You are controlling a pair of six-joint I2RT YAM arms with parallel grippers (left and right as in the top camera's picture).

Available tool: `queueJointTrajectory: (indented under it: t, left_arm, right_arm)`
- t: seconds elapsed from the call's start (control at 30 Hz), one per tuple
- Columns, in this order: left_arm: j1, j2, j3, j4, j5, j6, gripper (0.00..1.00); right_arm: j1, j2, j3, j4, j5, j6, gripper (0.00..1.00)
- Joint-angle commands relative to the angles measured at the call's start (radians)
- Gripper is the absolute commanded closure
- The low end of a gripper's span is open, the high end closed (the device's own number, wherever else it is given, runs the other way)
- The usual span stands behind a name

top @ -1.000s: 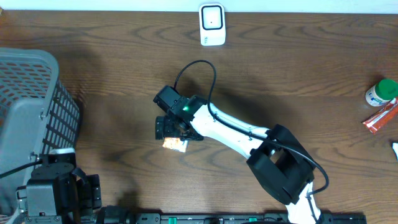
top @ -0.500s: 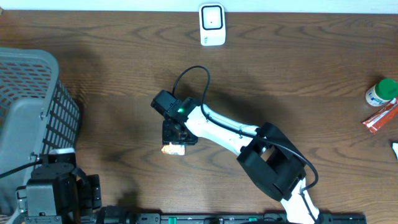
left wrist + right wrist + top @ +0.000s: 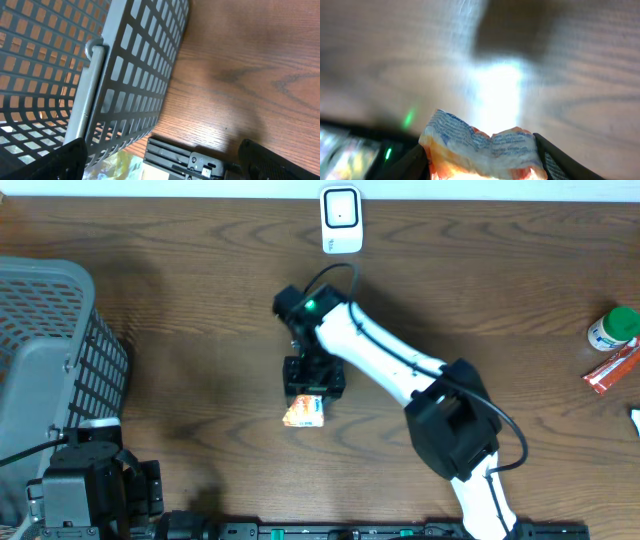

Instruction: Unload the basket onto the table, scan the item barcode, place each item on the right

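Right gripper [image 3: 309, 396] clamped on crumpled orange-white packet [image 3: 302, 414], its long axis lying across the jaws, left gripper [image 3: 167, 164] spread wide

Our right arm [image 3: 385, 368] is built of smooth white links joined by black housings, the largest a boxy black block [image 3: 452, 430] at the near end. A thin black cable [image 3: 322, 274] loops off the wrist and runs along the white shell, and a small green light [image 3: 310, 307] glows there. Its fingers [image 3: 407, 162] are dark grey and wedge-shaped. Our left arm [image 3: 75, 490] is blocky, dark grey and black, with a white band [image 3: 95, 423]. Its fingers [image 3: 67, 160] are matte black.
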Motion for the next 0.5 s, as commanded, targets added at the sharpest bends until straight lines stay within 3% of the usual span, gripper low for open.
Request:
queueJointTrajectory:
  t: [0.0,0.37,0.47]
  left_arm:
    - [-0.004,-0.001,0.005,-0.002,-0.003,-0.005,0.04]
    - [-0.004,-0.001,0.005,-0.003,-0.003,-0.005,0.04]
    - [-0.004,-0.001,0.005,-0.002,-0.003,-0.005,0.04]
  right_arm:
    - [-0.056,-0.012,0.027,-0.084,-0.156,-0.173,0.42]
    - [-0.189,-0.012,0.027,-0.259,-0.241,-0.337,0.41]
    - [-0.204,-0.012,0.027,-0.237,-0.139,-0.312,0.31]
